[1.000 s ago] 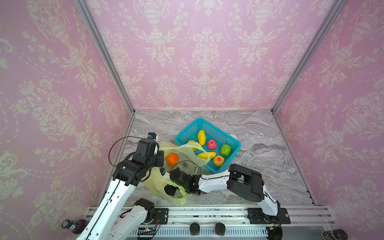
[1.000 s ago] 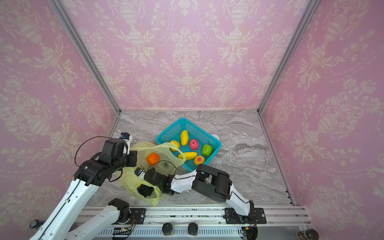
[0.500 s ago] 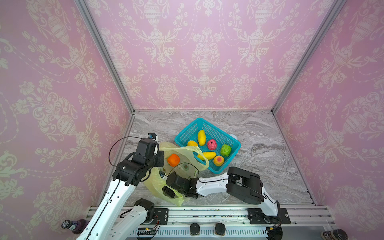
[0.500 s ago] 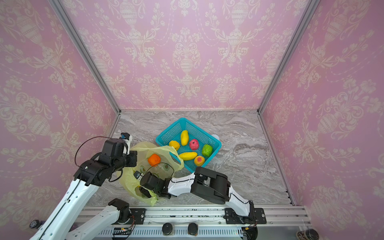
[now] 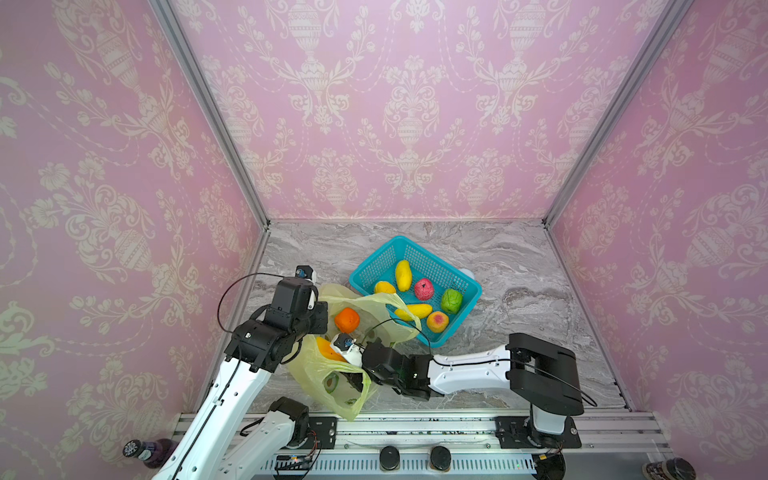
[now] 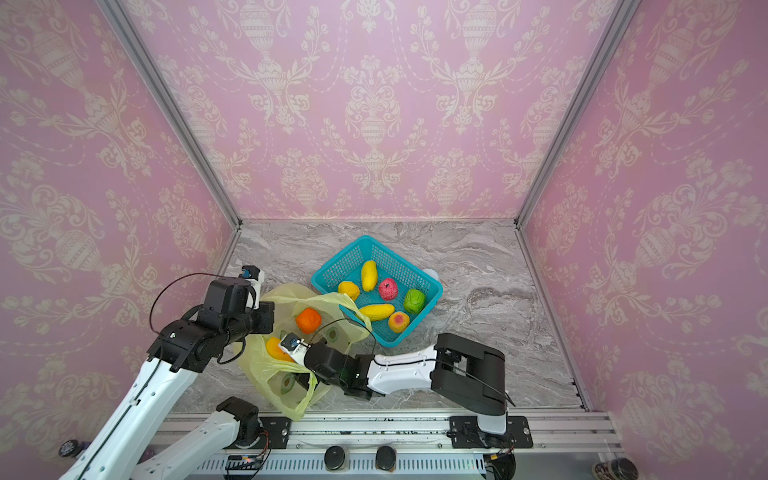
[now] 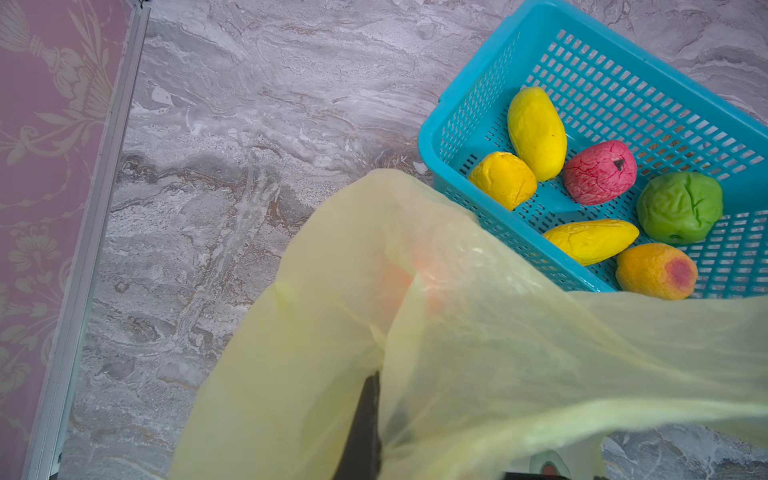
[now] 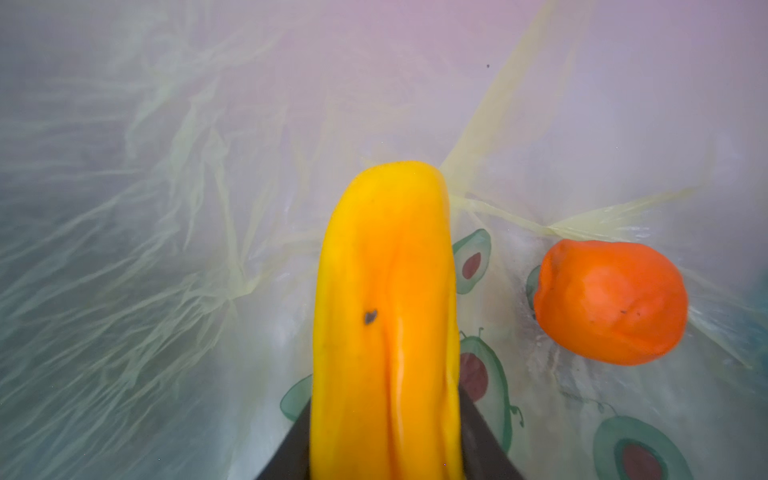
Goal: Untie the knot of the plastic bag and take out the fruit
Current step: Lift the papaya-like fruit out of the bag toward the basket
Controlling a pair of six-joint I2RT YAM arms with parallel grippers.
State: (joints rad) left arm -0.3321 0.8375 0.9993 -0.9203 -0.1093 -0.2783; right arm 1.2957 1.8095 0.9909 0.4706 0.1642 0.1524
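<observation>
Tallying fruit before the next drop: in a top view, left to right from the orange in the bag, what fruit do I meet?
Orange → yellow oval → far long yellow → pink-red → green. Near long yellow and peach overlap these; left out.

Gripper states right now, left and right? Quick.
Left gripper: closed, pinching the plastic bag.
Right gripper: closed on the long yellow fruit, inside the bag.
</observation>
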